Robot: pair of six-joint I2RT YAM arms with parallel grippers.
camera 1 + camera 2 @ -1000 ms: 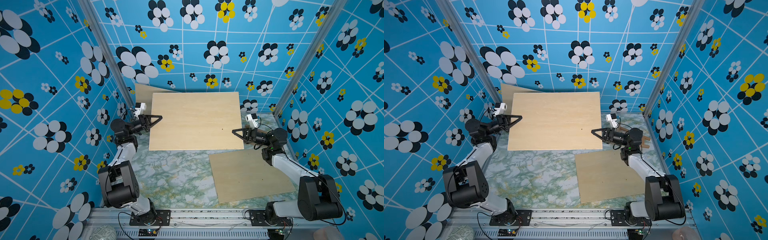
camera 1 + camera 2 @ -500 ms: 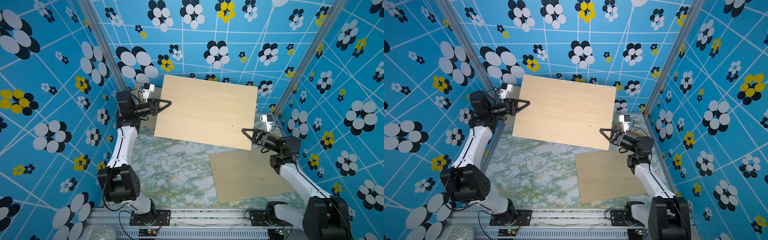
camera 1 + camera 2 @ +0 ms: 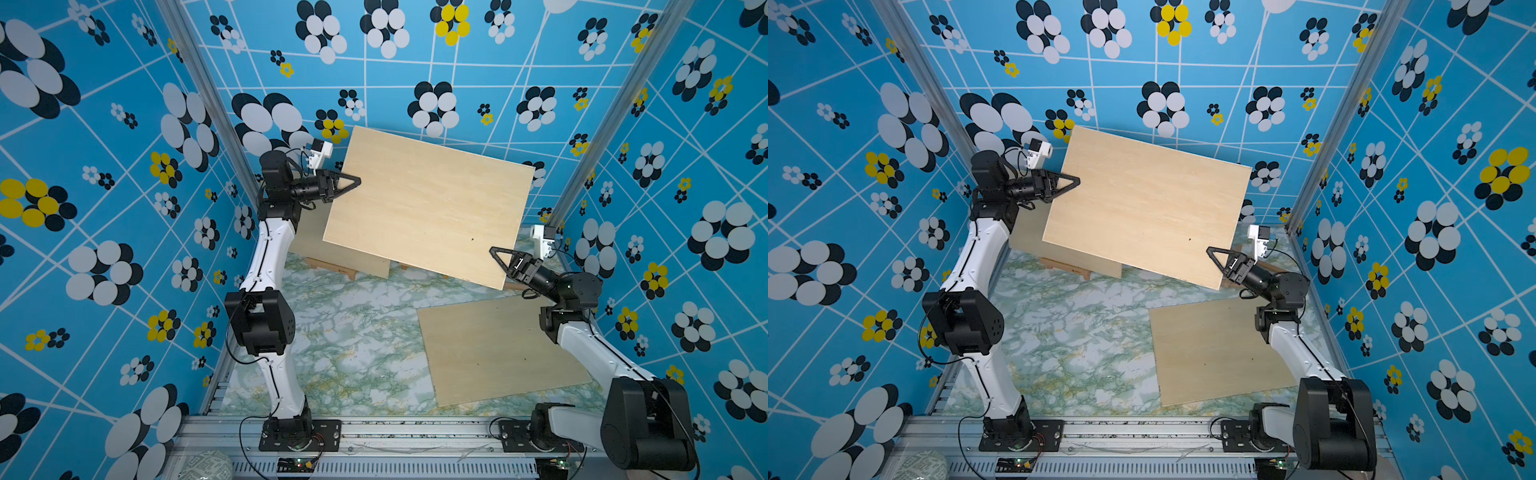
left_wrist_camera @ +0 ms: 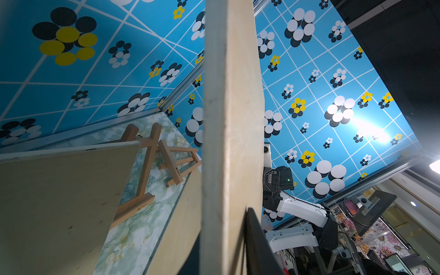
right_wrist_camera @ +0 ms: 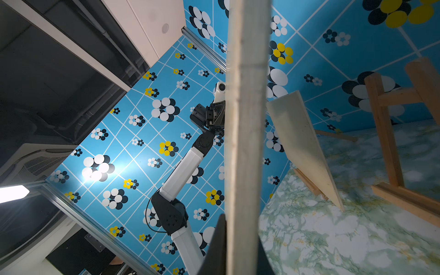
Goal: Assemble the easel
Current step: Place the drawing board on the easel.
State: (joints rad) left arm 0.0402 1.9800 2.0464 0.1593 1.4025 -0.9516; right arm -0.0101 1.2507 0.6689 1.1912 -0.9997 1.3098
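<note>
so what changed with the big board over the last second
The large board rose and tilted. The left hand lifted its end high toward the back wall while the right hand stayed low, so the board now slopes down toward the right hand. Both hands kept their grip on opposite edges. The flat board on the table and the leaning board at the back stayed put.

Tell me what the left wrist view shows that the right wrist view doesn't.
Left wrist only: the right arm and a monitor outside the cell. Right wrist only: the left arm. Both: the held board seen edge-on, the propped board on its easel, the empty easel and the table.
</note>
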